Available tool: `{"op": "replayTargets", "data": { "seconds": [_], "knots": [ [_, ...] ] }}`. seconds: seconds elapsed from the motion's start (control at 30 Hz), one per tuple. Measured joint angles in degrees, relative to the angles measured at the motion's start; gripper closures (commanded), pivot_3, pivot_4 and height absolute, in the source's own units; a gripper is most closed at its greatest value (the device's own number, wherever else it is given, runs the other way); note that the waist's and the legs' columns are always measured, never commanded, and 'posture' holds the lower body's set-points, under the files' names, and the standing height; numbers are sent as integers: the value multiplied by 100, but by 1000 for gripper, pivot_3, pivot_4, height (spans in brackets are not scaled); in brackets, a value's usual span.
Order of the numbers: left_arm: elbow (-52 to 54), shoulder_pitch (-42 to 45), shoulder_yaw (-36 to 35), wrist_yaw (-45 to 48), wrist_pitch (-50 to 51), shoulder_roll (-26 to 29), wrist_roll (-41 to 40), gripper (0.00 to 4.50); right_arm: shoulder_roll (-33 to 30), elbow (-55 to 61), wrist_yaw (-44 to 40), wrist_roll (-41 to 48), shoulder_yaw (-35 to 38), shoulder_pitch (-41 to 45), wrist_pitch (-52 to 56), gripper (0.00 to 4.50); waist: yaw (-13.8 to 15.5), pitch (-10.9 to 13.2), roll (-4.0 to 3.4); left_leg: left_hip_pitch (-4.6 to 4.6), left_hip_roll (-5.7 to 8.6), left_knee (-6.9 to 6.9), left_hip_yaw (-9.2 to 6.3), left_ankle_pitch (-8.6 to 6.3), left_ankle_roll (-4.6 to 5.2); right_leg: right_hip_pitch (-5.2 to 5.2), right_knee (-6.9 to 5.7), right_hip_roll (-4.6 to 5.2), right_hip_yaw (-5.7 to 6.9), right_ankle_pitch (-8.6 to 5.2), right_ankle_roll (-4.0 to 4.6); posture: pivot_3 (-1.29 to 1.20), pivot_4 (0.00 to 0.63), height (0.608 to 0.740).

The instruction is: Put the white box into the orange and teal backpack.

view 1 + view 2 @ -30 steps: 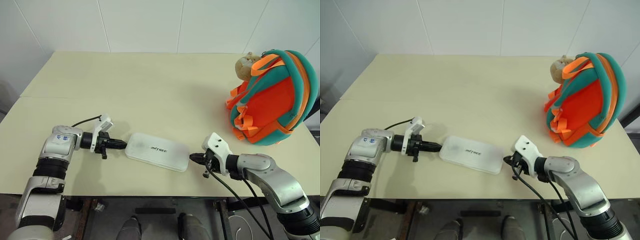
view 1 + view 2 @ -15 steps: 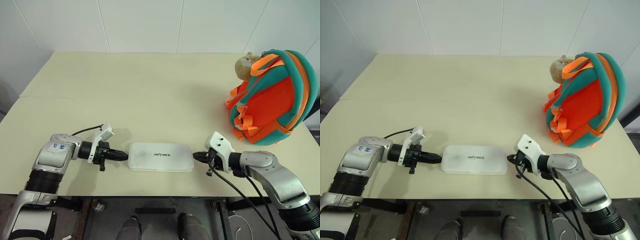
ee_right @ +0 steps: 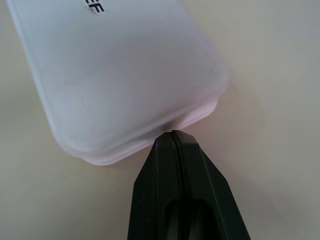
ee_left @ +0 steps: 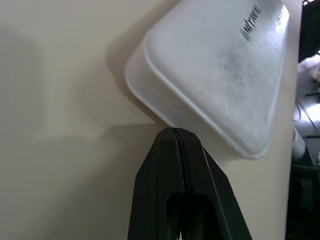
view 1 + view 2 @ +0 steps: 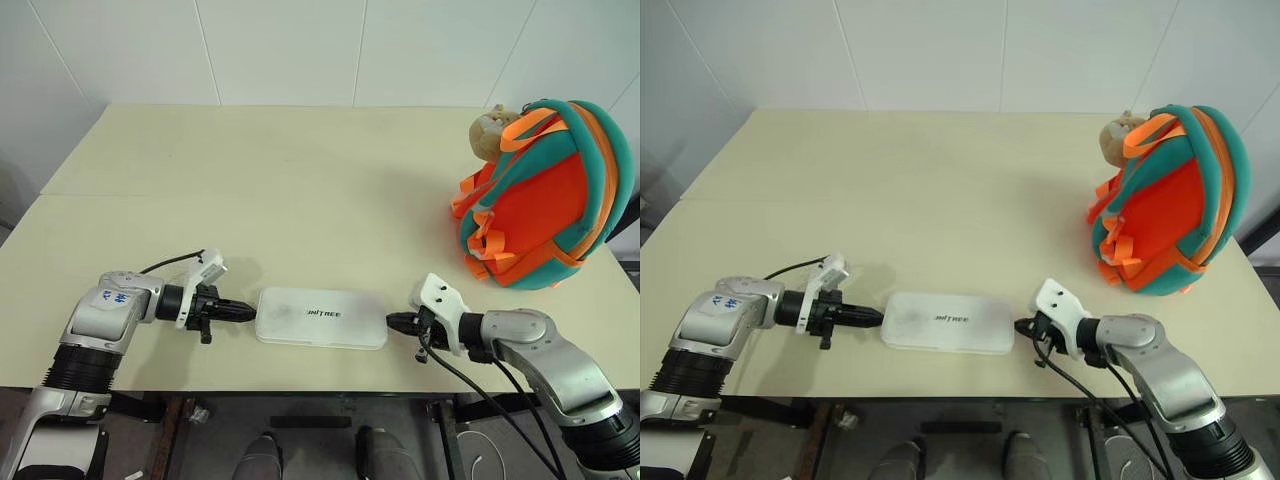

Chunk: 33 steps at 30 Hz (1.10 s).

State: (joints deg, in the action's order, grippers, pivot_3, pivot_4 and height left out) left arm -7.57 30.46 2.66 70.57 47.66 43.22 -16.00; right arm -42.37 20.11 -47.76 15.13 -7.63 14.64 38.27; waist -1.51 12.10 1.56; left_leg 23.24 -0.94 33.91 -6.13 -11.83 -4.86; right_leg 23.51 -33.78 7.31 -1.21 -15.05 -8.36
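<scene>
Cream desk (image 5: pixel 300 180) spread under everything, reaching well beyond both grippers. Orange and teal backpack (image 5: pixel 545 195) upright at the far right corner, well apart from the right gripper (image 5: pixel 392 321) and beyond it, a tan plush toy (image 5: pixel 492 130) at its top. White box (image 5: pixel 321 317) flat near the front edge, directly between the two grippers, long axis running from one to the other. Left gripper (image 5: pixel 252 312) pressed together, tip against the box's left short end. Right gripper likewise pinched together at the opposite end, holding nothing.

From the head views, only black tips meeting white ends. From the left wrist view, the joined fingers (image 4: pixel 180 200) touching the box's lower lip (image 4: pixel 160 117) near a rounded corner, dark lettering (image 4: pixel 250 22) farther along the lid. From the right wrist view, fingertips (image 3: pixel 175 137) at the seam below the lid edge, beside a corner.
</scene>
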Motion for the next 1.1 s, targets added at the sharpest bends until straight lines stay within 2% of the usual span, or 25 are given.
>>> {"op": "replayTargets", "data": {
  "seconds": [0.2, 0.3, 0.33, 0.43, 0.67, 0.7, 0.83, 1.0, 1.1],
  "knots": [
    [-28, 53, -496, -224, 73, -16, -427, 4486, -309, -465, -6, -77, 373, 10, -268, 4500, -2, 0, 0, 1, 0, 0, 0, 0, 0, 0, -1, 0, 0, 4, -8, 0, 150, 740],
    [-165, 262, -622, -510, 540, -100, -645, 4500, -409, -513, -35, -108, 425, 23, -335, 3920, 1, 0, 0, 0, 0, 2, 0, 0, 0, 0, -4, -1, 0, 8, -16, 0, 150, 740],
    [-243, 383, -648, -597, 846, -100, -745, 4500, -411, -518, -43, -106, 438, 48, -336, 3579, 0, 0, 0, 0, 0, 5, 1, 0, 0, 0, -6, -1, -1, 9, -18, 0, 150, 740],
    [-263, 597, -672, -863, 1330, -96, -839, 3924, -413, -536, -44, -107, 451, 85, -342, 2613, -9, 0, 0, -1, 1, 6, 2, 0, 0, 0, -6, -1, -5, 13, -25, 0, 150, 740],
    [-486, 728, -774, -1093, 2114, -96, -1215, 1643, -371, -647, -7, -122, 446, 185, -358, 119, -5, 0, 1, 0, 1, 6, 2, 0, 0, 1, -8, -1, -5, 15, -31, 0, 150, 740],
    [-490, 770, -843, -1079, 2321, -89, -1340, 1356, -348, -647, 2, -122, 444, 200, -358, 0, -5, 0, 1, -1, 1, 6, 2, 0, 0, 1, -8, -1, -5, 15, -31, 0, 150, 740],
    [-648, 867, -948, -961, 3137, 125, -1780, 52, -273, -646, 53, -123, 440, 185, -357, 0, -16, 0, 0, -2, 1, 5, 2, 0, 0, 1, -9, -1, -6, 15, -31, 0, 150, 740],
    [-1226, 936, -1008, -801, 4020, 260, -2212, 19, -201, -551, 110, -120, 437, 96, -328, 0, -10, 0, 1, -2, 1, 5, 2, 0, 0, 2, -10, -1, -5, 14, -30, 0, 150, 740],
    [-1422, 947, -725, -726, 4383, 424, -2336, 19, -175, -489, 144, -120, 429, 39, -291, 0, -9, 0, 1, -2, 1, 5, 2, 0, 0, 2, -10, -1, -5, 13, -28, 0, 150, 740]
  ]
}}
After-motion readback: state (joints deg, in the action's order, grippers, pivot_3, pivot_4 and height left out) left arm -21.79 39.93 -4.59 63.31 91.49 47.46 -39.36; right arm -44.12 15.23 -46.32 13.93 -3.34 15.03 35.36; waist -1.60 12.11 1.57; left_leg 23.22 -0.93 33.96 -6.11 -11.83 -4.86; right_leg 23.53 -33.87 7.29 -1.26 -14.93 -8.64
